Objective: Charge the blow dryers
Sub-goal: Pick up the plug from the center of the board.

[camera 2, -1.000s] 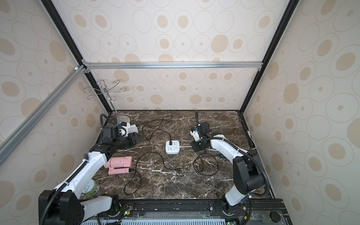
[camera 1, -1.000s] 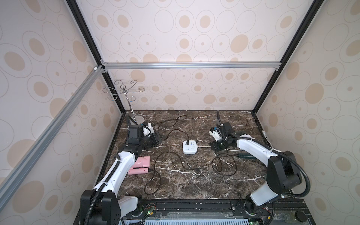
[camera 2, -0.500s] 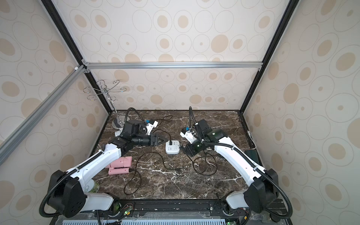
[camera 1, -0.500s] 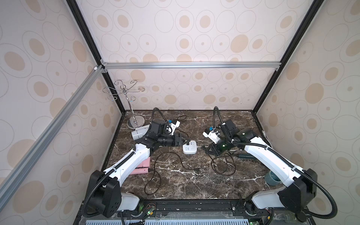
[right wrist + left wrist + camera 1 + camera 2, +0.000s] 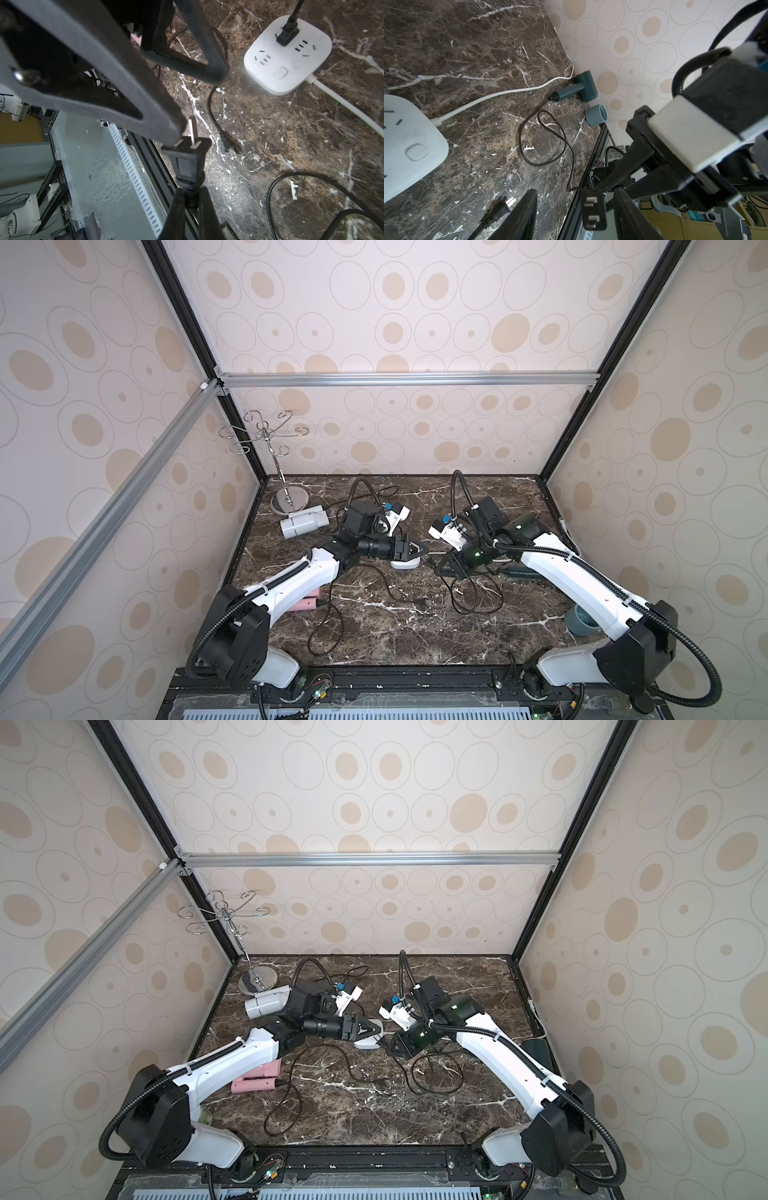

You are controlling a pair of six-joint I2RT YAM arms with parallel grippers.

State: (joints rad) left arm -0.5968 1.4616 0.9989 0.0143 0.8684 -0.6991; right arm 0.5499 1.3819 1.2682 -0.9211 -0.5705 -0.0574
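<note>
The right tool (image 5: pixel 190 193) is pinched narrow on the cord end of a black plug (image 5: pixel 188 160). It holds the plug clear of the table (image 5: pixel 395 635), prongs pointing toward the left tool (image 5: pixel 575 193). The left tool's jaws stand apart, one on each side of that plug. The left wrist view shows a gap on both sides, so it grips nothing. In the right wrist view one left finger overlaps a prong, and I cannot tell whether they touch.

In both top views the tools meet tip to tip, the left one hanging over the white socket block (image 5: pixel 288 56). A seated plug (image 5: pixel 287 35) is already pushed into the block, and a loose plug (image 5: pixel 227 145) lies flat on the table near it.

From the held plug a thin black cord (image 5: pixel 550 133) loops across the table to the handle of the dark green dryer (image 5: pixel 583 87). That dryer lies on its side against the right wall, near a grey-blue cup (image 5: pixel 596 115). The block's white cable (image 5: pixel 500 93) runs past the dryer's handle.

The white dryer (image 5: pixel 301 524) lies at the back left, just beside the base of a metal stand (image 5: pixel 286 499). The pink dryer (image 5: pixel 257 1079) lies further forward on the left, partly under the left arm.
</note>
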